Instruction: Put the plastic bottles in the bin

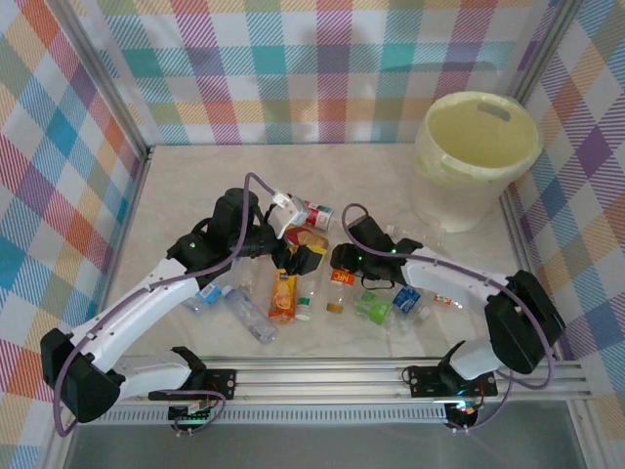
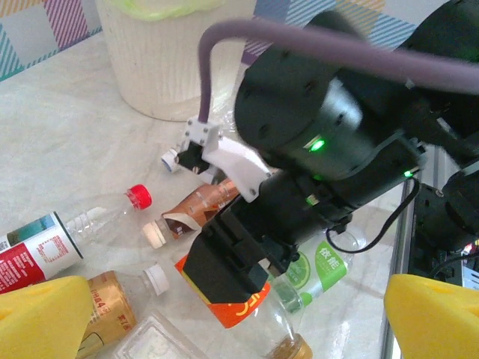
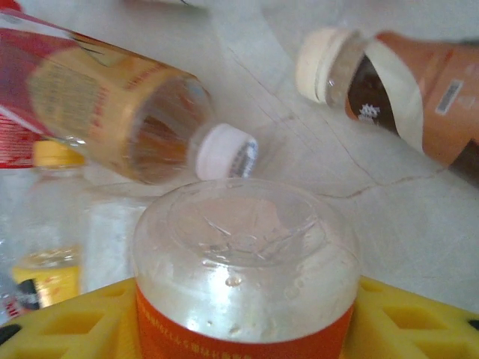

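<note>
Several plastic bottles lie in a heap at mid-table. My right gripper (image 1: 339, 266) (image 2: 228, 273) (image 3: 243, 318) is shut on a clear bottle with an orange label (image 3: 243, 262) (image 2: 251, 314); its base sits between the yellow pads (image 3: 67, 329), low over the table. My left gripper (image 1: 301, 249) (image 2: 239, 325) is wide open just left of it, with its yellow fingertips (image 2: 45, 314) well above that bottle. A red-label bottle (image 1: 317, 213) (image 2: 41, 250), a brown-label one (image 2: 198, 209) (image 3: 419, 97) and a green-label one (image 2: 329, 265) (image 1: 373, 306) lie around. The bin (image 1: 479, 147) (image 2: 172, 67) stands at the back right.
More bottles lie near the front: an orange juice one (image 1: 283, 296), a clear one (image 1: 249, 315) and blue-label ones (image 1: 406, 298). Checked walls close in the table on three sides. A metal rail (image 1: 322, 376) carries both arm bases.
</note>
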Controlling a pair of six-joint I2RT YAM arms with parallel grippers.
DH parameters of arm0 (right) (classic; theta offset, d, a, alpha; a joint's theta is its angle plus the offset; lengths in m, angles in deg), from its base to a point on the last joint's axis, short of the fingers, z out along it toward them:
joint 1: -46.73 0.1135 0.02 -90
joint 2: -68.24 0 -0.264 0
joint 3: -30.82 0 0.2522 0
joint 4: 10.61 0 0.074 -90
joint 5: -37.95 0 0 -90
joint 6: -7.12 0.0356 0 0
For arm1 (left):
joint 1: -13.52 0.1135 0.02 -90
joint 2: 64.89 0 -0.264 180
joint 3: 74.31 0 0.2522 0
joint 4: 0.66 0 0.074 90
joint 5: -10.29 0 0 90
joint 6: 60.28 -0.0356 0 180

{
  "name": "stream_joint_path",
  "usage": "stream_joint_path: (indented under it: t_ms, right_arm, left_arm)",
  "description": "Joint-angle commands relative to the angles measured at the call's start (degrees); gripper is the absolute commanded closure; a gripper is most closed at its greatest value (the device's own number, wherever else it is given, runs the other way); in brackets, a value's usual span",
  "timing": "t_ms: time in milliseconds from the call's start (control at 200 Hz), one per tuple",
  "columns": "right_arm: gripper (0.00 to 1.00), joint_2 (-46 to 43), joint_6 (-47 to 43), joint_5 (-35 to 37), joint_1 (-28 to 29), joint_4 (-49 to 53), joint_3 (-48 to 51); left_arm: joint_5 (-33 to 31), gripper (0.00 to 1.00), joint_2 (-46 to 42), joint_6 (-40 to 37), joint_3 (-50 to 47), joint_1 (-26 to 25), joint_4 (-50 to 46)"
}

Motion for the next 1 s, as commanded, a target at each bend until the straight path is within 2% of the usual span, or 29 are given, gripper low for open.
stream_joint_path:
  t_ms: [0, 440, 715, 995]
  right_arm:
    - [0.42, -4.2, -5.1, 1.9, 0.3, 0.5, -0.1]
    - [0.43, -15.7, -21.9, 8.4, -0.5, 7.9, -11.8]
    - [0.42, -15.8, -34.0, 14.9, -1.9, 10.9, -24.1]
    - [0.42, -13.3, -44.9, 19.9, -6.3, 7.6, -34.9]
  left_arm:
    - [1.1, 0.0, -2.0, 1.1, -1.0, -0.9, 3.3]
    - [2.3, 0.0, -9.5, 3.1, -7.0, -0.9, 12.4]
    - [0.2, 0.0, -14.4, 4.4, -11.9, -0.9, 19.2]
    - [-1.6, 0.0, -15.5, 6.3, -13.9, -0.9, 22.7]
